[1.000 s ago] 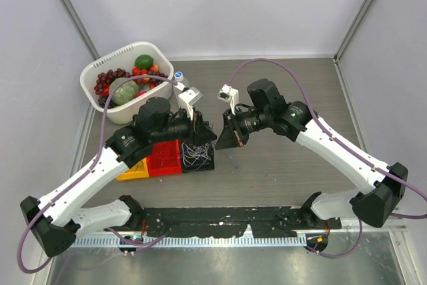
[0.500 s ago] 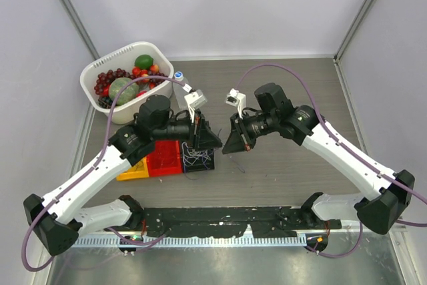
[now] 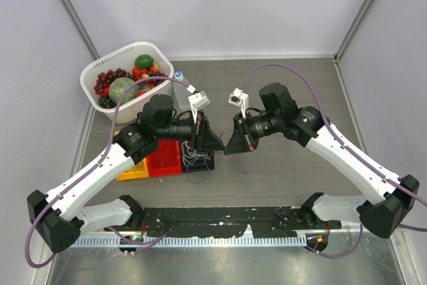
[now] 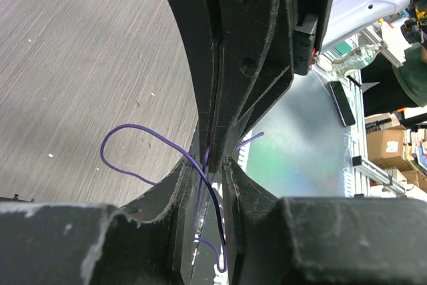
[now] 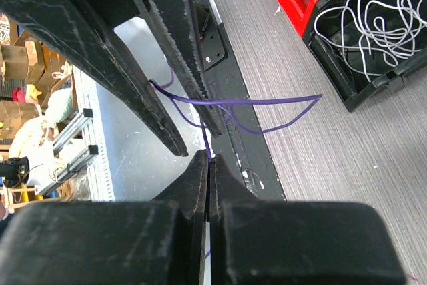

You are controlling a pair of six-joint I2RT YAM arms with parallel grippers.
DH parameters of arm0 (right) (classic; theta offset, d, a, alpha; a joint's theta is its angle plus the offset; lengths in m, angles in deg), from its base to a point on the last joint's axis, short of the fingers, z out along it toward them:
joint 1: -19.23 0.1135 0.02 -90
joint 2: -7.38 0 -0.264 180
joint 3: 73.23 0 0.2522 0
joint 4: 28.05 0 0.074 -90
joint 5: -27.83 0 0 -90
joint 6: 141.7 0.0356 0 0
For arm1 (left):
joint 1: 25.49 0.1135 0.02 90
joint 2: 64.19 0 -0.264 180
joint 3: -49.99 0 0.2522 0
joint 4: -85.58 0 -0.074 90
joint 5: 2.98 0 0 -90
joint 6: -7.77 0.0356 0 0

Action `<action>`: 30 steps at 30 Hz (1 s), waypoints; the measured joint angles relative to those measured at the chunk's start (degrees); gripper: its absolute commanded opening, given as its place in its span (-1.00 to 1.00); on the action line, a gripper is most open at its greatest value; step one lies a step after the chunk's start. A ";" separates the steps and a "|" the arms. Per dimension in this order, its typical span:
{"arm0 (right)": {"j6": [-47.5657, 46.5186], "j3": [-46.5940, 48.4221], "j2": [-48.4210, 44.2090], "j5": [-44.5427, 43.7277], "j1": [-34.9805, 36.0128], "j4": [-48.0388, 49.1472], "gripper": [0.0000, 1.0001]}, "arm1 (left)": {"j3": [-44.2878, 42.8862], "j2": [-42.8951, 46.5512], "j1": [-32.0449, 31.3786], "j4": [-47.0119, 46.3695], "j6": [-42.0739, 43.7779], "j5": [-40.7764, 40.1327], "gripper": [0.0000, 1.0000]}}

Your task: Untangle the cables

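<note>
A thin purple cable point(image 4: 133, 129) hangs above the table between my two grippers, which meet tip to tip over the middle. My right gripper point(image 5: 210, 159) is shut on this cable point(image 5: 267, 102) and is seen in the top view point(image 3: 233, 145). My left gripper point(image 4: 213, 165) is open, and the cable runs loosely down through the gap between its fingers. The right gripper's shut tips sit right at that gap. In the top view the left gripper point(image 3: 212, 141) is just above the black bin. White cables point(image 5: 373, 18) lie curled in that black bin point(image 3: 199, 159).
A red bin point(image 3: 163, 158) and a yellow bin point(image 3: 133, 170) stand beside the black one. A white basket point(image 3: 120, 50) of fruit stands at the back left. A black rail point(image 3: 220, 218) runs along the near edge.
Both grippers have moved a little right and nearer to the front. The left one has stayed close to the right one, nearly tip to tip.
</note>
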 measured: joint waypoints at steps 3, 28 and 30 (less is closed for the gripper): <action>0.00 0.00 0.00 0.31 -0.11 -0.02 -0.98 | 0.00 -0.74 0.00 0.00 0.02 0.33 -0.49; 0.44 0.00 -2.08 -1.44 -0.83 -0.20 0.18 | -0.02 -1.31 -0.07 1.25 1.95 -3.23 -1.00; 1.03 0.00 -2.34 -4.35 -0.85 -0.33 0.30 | -0.07 -0.20 -0.04 3.21 2.27 -9.27 -1.00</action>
